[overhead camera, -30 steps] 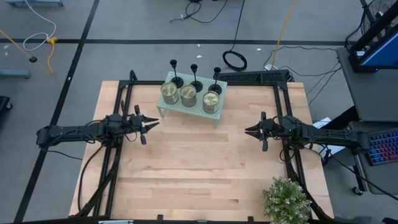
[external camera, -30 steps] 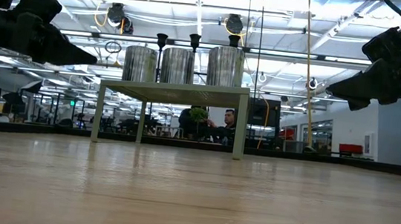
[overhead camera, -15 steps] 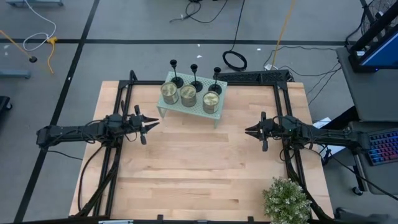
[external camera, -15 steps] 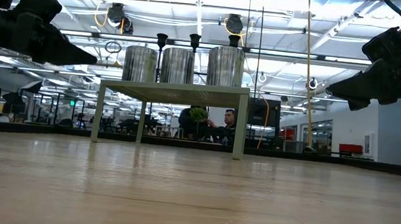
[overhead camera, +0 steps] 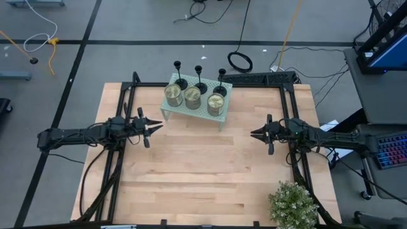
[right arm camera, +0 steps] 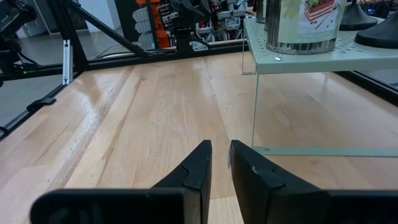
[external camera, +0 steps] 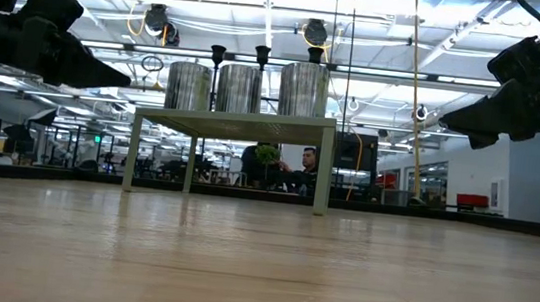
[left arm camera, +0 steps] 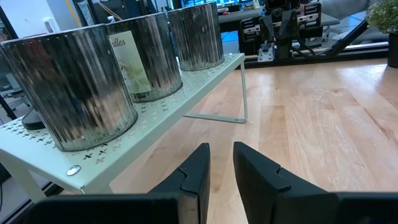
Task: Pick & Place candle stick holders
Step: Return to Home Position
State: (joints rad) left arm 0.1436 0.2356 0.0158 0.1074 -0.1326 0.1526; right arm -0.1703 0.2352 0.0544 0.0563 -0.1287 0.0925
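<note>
Ribbed metal tins (overhead camera: 192, 97), perforated shelf (overhead camera: 224, 112), slim black candle stick holders (overhead camera: 199, 81)

Candle stick holders (external camera: 262, 58) standing behind ribbed tins (external camera: 239, 89).

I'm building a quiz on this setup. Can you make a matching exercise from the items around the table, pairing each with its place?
Things:
1. candle stick holders
2. silver tins
3. potted plant
4. left gripper

Places:
A. front row on the pale green shelf
B. near right corner of the table
C. back row on the shelf
D. above the table's left side, empty

Pairs: 1-C, 2-A, 3-B, 4-D
</note>
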